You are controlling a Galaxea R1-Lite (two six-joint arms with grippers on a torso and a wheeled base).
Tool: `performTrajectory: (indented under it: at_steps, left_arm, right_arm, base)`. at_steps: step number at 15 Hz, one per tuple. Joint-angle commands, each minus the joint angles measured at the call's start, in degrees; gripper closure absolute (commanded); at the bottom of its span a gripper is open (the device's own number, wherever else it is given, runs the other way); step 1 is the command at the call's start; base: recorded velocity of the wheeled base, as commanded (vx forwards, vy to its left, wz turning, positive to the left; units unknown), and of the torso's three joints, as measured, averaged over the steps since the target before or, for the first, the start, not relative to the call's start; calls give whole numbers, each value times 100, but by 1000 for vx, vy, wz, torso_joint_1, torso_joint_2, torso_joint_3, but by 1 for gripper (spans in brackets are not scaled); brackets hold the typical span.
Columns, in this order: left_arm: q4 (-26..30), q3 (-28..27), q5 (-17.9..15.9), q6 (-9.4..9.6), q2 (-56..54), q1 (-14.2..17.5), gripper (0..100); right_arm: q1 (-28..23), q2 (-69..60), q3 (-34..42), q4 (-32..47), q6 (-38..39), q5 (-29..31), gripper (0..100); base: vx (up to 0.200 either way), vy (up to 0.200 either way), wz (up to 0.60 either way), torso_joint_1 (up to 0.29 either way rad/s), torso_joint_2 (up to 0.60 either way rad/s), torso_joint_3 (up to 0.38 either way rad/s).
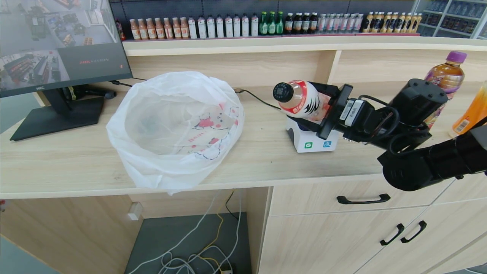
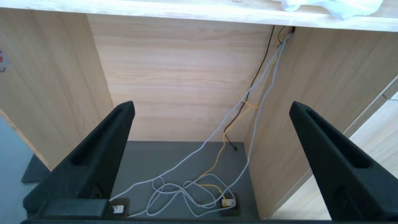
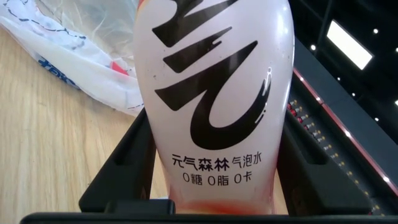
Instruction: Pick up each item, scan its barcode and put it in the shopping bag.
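The pale pink plastic bottle carries bold black brush strokes, a red band below its neck, and a black cap with a white square code pattern. The translucent white plastic shopping bag bears a cartoon print in pink, red and blue. The white box-shaped scanner has two small icons, one green and one blue. The light wooden counter shows a fine pale grain. The amber plastic bottle has a purple cap. The right gripper and the left gripper are black.

Pale wood bench — drawers with black handles beneath; bottle-lined shelf behind; cables on grey floor.
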State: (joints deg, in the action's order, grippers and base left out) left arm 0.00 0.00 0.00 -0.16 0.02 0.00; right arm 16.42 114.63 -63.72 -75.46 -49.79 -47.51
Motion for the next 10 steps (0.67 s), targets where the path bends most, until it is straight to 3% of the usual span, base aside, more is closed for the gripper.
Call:
performTrajectory:
  at_steps: [1, 10]
  left_arm:
    - [0, 0, 9, -2, -2, 0, 0]
    - [0, 0, 0, -2, -2, -9, 0]
  right_arm:
    - [1, -19, 0, -4, -5, 5, 100]
    - [283, -204, -44, 5, 74, 251, 100]
  base:
    - [0, 0, 0, 0, 0, 0]
    - [0, 0, 0, 0, 0, 0]
